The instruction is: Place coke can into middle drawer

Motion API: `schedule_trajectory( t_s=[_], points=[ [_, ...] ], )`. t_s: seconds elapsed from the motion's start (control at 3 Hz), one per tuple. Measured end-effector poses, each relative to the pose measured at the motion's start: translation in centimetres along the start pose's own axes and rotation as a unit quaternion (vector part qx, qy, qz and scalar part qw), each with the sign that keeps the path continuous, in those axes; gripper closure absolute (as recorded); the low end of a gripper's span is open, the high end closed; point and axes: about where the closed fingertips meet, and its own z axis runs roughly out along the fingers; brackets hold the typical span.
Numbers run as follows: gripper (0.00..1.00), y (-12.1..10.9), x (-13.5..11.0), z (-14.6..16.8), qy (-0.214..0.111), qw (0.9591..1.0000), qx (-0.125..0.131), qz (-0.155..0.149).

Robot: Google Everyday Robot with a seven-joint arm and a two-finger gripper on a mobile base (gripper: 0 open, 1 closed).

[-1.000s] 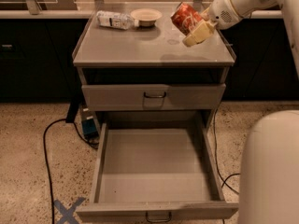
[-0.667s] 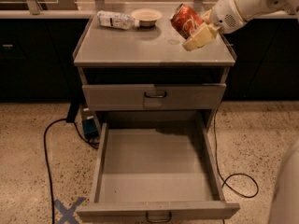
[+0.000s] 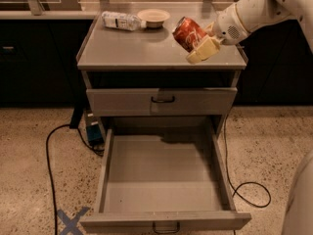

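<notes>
The red coke can [image 3: 188,33] is tilted and held in the air above the right part of the grey cabinet's top [image 3: 132,50]. My gripper [image 3: 199,44] reaches in from the upper right and is shut on the can, one cream finger [image 3: 201,50] showing in front of it. The middle drawer [image 3: 164,180] is pulled fully out at the bottom, a wide shallow tray with nothing in it and a dark loop handle [image 3: 165,227] at its front. The can is higher than the drawer and further back.
A clear plastic water bottle [image 3: 121,20] lies on its side and a tan bowl [image 3: 153,17] stands at the back of the cabinet top. The handled grey drawer [image 3: 161,101] above is closed. Cables [image 3: 49,151] run on the speckled floor on both sides. A blue tape cross [image 3: 71,221] marks the floor.
The gripper with the can has moved slightly toward the front and lower over the cabinet top. The robot body at the lower right has moved mostly out of view.
</notes>
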Motion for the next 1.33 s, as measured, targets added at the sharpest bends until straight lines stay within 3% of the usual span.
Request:
schedule_trajectory(
  t_s=[0.33,0.67,1.33],
  points=[
    [1.00,1.5,0.5,1.2,-0.008,0.9998,-0.015,0.007],
    [1.00,5.7,2.4,2.5,-0.009,0.9983,-0.053,0.023],
    [1.00,11.4,7.9,6.9,0.028,0.9941,-0.085,0.061]
  ],
)
